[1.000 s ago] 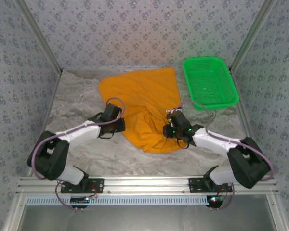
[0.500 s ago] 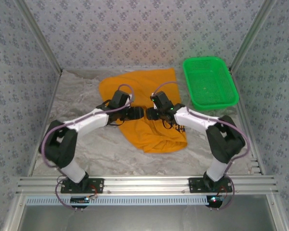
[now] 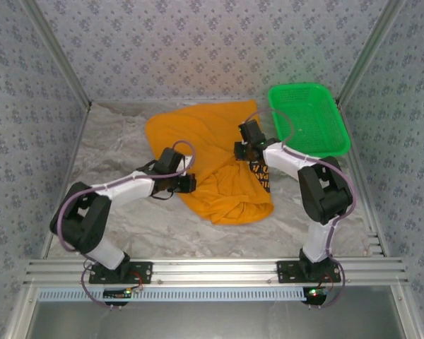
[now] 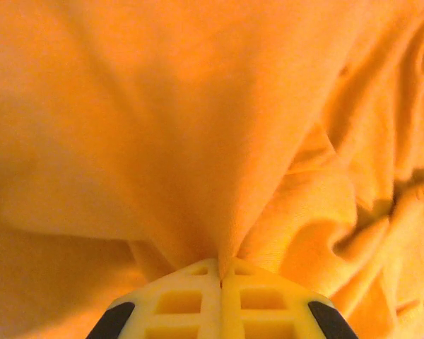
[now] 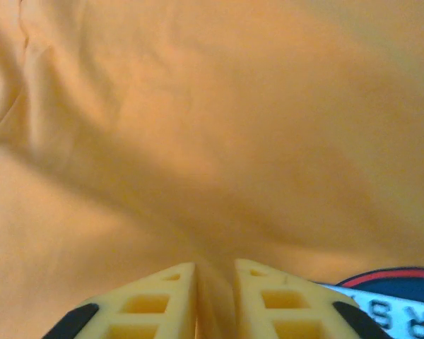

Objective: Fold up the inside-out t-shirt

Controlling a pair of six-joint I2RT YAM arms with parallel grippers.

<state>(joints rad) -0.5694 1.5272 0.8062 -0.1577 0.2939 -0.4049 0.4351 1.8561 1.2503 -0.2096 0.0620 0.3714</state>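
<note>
Marbled grey table (image 3: 113, 152) is carrying the t-shirt (image 3: 212, 141) mid-table in the top view, bunched, its long axis running far to near, the green basket (image 3: 307, 120) sitting far right. At its sides, the left gripper (image 3: 189, 183) is biting the left edge and the right gripper (image 3: 240, 150) is open over the right side, so the cloth is lying between them. From the left wrist, the left gripper (image 4: 220, 265) is pinching a gathered ridge, jaws closed. From the right wrist, the right gripper (image 5: 215, 272) is open over the cloth beside the dark print (image 5: 399, 300).

I'm looking at a lab robot cell: aluminium extrusion frame (image 3: 212, 268), patterned backdrop walls (image 3: 212, 49) on three sides, marble-print tabletop (image 3: 113, 141) inside.
</note>
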